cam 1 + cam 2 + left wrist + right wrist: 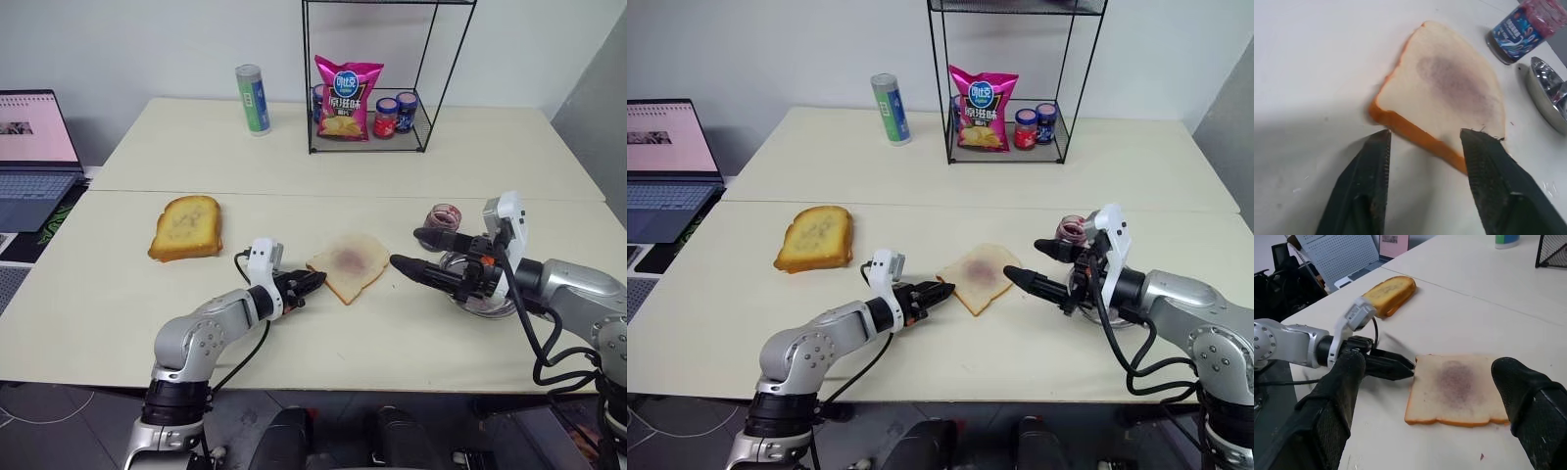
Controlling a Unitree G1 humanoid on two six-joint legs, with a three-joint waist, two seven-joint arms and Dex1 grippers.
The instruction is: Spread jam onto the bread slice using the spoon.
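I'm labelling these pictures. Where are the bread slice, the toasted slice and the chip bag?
bread slice (350, 264), left eye view, on its purple-stained middle.
toasted slice (186, 226), left eye view, on its top face.
chip bag (346, 98), left eye view, on its front.

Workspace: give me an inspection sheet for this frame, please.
Surface: pale table, two tops butted together.
Job's things: bread slice lies flat with a thin purple jam smear; spoon not made out; steel dish beside an open jar.
Clutter: toasted slice, can, wire rack holding a chip bag and two jars.
Hands: left hand open at the bread's edge, holding nothing; right hand open, empty.
Cables: black leads along both forearms.
Surroundings: laptop, white wall.
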